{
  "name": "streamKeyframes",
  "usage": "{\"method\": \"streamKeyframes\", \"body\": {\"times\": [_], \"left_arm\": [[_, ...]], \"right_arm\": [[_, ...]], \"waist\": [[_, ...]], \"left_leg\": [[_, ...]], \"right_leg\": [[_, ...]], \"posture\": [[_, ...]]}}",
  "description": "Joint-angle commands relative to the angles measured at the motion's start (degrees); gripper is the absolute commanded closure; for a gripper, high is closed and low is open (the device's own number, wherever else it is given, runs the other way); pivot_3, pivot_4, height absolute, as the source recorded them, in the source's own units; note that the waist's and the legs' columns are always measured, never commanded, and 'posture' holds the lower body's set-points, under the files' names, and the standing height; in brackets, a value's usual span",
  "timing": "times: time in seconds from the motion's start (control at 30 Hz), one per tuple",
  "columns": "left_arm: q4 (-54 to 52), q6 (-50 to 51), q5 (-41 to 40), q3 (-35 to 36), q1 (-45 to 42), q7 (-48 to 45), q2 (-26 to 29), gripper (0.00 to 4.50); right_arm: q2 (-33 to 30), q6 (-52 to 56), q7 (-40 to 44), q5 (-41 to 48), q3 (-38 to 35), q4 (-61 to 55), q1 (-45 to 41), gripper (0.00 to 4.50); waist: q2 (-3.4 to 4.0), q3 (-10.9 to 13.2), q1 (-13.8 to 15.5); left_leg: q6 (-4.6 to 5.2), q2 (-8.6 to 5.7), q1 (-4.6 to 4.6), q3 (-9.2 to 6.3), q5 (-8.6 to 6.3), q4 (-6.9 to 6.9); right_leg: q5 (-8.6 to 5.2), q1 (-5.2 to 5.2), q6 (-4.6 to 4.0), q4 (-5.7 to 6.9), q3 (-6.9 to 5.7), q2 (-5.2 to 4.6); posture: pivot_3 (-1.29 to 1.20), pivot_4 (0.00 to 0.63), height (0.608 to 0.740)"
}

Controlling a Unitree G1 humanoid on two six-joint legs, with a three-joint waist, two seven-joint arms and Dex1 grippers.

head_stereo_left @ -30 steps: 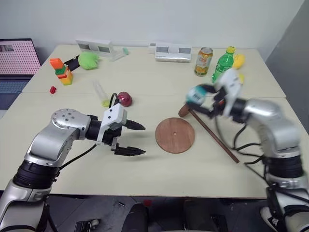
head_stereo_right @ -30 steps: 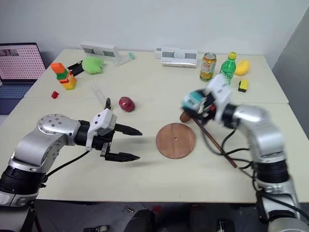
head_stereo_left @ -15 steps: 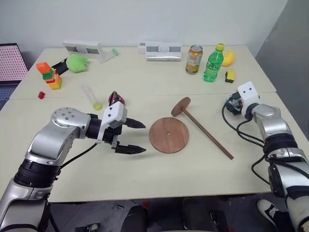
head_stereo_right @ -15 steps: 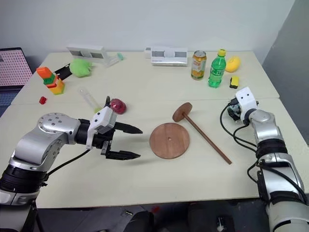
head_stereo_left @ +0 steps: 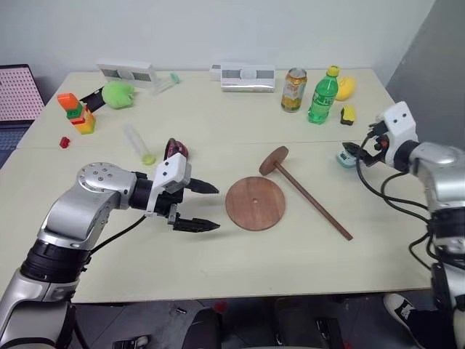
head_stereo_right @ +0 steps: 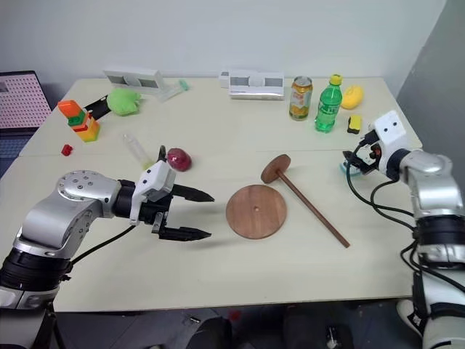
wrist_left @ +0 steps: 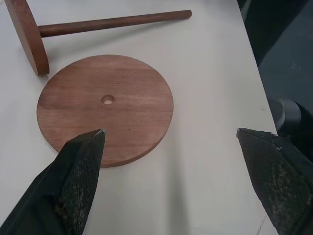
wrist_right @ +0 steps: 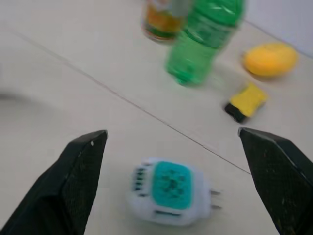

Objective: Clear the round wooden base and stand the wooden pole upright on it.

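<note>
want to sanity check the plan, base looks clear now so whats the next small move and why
Probably swing the right gripper, open above the white and teal plug-in device on the table, back toward the wooden pole. The round wooden base is bare, while the pole lies flat beside it. The left gripper hovers open left of the base.

The left gripper (head_stereo_left: 207, 207) hovers at near left, arm bent, pointing right with jaws wide apart and empty. The right gripper (head_stereo_right: 350, 161) reaches at far right, jaws spread, holding nothing.
</note>
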Motion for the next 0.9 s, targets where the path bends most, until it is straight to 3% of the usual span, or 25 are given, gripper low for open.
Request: {"method": "streamKeyframes", "body": {"times": [0.03,0.17,0.33,0.5,0.57,0.73,0.9], "left_arm": [[0.22,-0.81,-0.22,0.78,-1.84,-1.02,0.64,0.00],[0.57,-0.90,-0.04,0.29,-2.83,-1.21,0.20,0.00],[0.15,-0.67,-0.03,-0.24,-3.49,-1.13,-0.59,0.00],[-0.20,-0.49,-0.10,-0.15,-3.25,-1.12,-0.55,0.00],[-0.34,-0.46,-0.14,0.01,-2.93,-1.13,-0.33,0.00],[-0.34,-0.55,-0.05,0.08,-2.70,-1.08,-0.24,0.00],[0.16,-1.21,0.25,-0.36,-2.83,-1.47,-0.49,0.00]], "right_arm": [[-2.68,23.10,4.75,5.68,7.42,-14.44,-1.68,0.02],[-2.61,36.54,5.21,7.65,13.74,-16.80,-5.09,0.02],[-0.83,41.69,4.06,4.58,24.95,-11.89,-8.65,0.02],[-0.28,42.27,5.81,5.01,27.71,-10.63,-10.59,0.85],[-0.12,42.73,6.02,5.46,27.50,-10.38,-11.30,1.55],[-0.52,44.84,6.79,7.35,24.80,-11.17,-12.31,2.46],[-2.27,45.25,7.50,8.50,25.99,-14.03,-10.86,3.67]], "waist": [[0.00,-0.01,0.01],[0.00,-0.01,0.54],[-0.01,-0.01,0.66],[-0.01,-0.01,0.63],[-0.01,-0.01,0.60],[-0.01,-0.01,0.60],[-0.01,-0.01,0.60]], "left_leg": [[0.04,0.02,0.04,0.01,-0.02,0.01],[0.07,-0.05,0.04,-0.10,-0.04,0.09],[0.07,-0.07,-0.11,-0.23,-0.04,0.10],[0.07,-0.07,-0.13,-0.28,-0.04,0.08],[0.07,-0.06,-0.13,-0.30,-0.04,0.08],[0.07,-0.07,-0.13,-0.31,-0.04,0.08],[0.07,-0.07,-0.13,-0.33,-0.04,0.08]], "right_leg": [[0.00,0.02,0.00,0.02,0.02,0.02],[0.00,0.04,0.00,0.07,-0.05,-0.01],[0.00,0.01,0.00,-0.07,-0.22,-0.04],[0.00,0.00,0.00,-0.07,-0.28,-0.04],[0.00,0.00,0.00,-0.06,-0.31,-0.04],[0.00,0.00,0.00,-0.06,-0.31,-0.03],[0.00,0.00,0.00,-0.05,-0.33,-0.03]], "posture": [[0.00,0.150,0.740],[0.00,0.150,0.740],[0.00,0.150,0.740],[0.00,0.150,0.740],[0.00,0.150,0.740],[0.00,0.150,0.740],[0.00,0.150,0.740]]}}
